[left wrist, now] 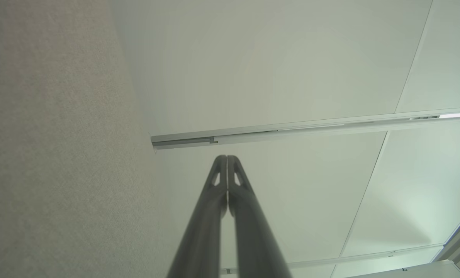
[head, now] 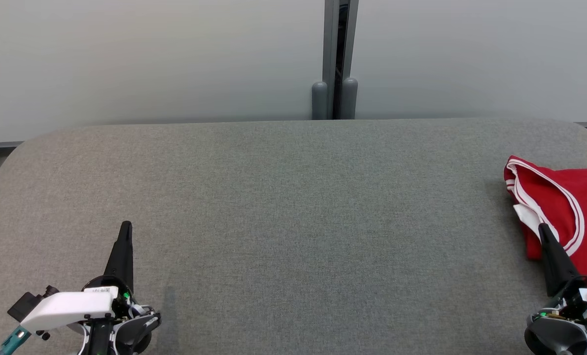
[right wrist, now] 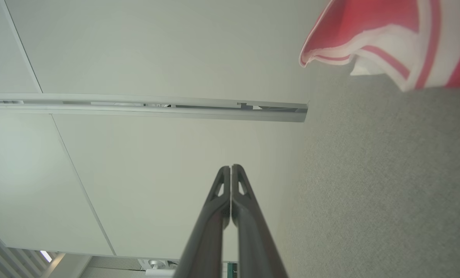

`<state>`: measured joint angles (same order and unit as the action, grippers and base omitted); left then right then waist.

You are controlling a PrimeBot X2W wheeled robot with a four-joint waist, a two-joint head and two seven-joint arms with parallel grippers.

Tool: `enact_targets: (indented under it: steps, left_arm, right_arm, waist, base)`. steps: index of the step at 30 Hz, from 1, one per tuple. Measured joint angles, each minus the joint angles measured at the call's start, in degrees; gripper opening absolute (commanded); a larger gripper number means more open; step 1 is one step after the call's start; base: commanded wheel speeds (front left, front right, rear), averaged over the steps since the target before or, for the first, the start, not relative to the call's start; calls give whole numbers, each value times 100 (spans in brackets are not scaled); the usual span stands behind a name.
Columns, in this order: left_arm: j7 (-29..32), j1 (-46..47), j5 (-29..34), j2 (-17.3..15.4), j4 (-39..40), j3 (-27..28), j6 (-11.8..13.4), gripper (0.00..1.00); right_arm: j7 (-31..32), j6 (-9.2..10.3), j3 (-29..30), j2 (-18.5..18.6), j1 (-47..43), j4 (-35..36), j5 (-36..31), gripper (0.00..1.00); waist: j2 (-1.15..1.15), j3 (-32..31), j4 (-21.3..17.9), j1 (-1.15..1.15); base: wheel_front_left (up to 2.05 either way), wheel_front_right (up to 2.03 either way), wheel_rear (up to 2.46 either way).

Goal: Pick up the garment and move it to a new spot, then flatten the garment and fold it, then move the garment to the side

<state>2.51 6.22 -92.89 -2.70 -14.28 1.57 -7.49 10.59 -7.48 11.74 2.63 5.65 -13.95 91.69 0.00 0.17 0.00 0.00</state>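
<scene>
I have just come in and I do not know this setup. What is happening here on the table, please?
A two-armed robot faces a grey fabric-covered table. A red garment with white trim lies bunched at the table's right edge, partly cut off by the head view. Nothing is being handled at this moment. The left gripper rests over bare table with its jaws shut and empty. The right gripper sits close beside the garment, jaws also shut, and its wrist view shows the cloth apart from its fingers.

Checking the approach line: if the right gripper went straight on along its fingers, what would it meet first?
Probably the pale wall panel behind the grey fabric table; the right gripper aims past the red white-trimmed garment, though depth is unclear.
</scene>
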Motion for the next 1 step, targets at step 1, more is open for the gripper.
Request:
enact_targets:
  steps: [1]
  left_arm:
    - [-1,0,0,0,0,0,0,0]
  right_arm:
    - [0,0,0,0,0,0,0,0]
  waist:
    - [0,0,0,0]
  base:
    - [0,0,0]
